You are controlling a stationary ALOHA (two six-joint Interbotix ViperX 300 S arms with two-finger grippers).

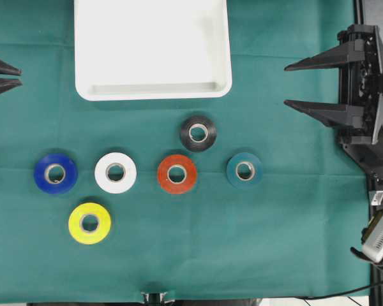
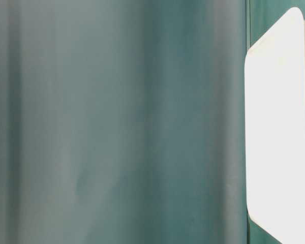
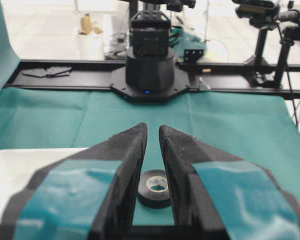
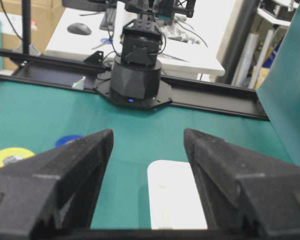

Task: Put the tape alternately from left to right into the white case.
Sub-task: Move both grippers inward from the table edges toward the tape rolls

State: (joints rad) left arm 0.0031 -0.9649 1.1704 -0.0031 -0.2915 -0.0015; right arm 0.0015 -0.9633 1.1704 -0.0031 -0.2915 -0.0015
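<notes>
Left claw: the left claw [image 1: 1,75] waits at the left edge of the table [image 1: 293,242], its two fingers almost together, with only a thin slit between them, and it holds nothing.
Right claw: the right claw [image 1: 293,86] waits at the right edge, its fingers standing apart, and it also holds nothing.
Tape: all six rolls lie flat on the table between the two claws and are not yet touched. The blue roll [image 1: 55,173] is the nearest one to the left claw, then the white roll [image 1: 115,172] and the yellow roll [image 1: 89,223]. The teal roll [image 1: 244,169] is the nearest one to the right claw, then the black roll [image 1: 198,132] and the red roll [image 1: 177,173].
White case: the white case [image 1: 153,89] lies between the claws, beside the black roll, and I see nothing inside it.
Step in hand: I judge this is the start, so the first roll is to be chosen.
How to do it well: the left claw must first open, come down over the blue roll with one finger in the hole and one outside, lift straight, and release low in the case, leaving place for the others. Then the right claw takes the teal roll.
Writing: no brand, label or readable word is visible on the rolls or the case.
</notes>
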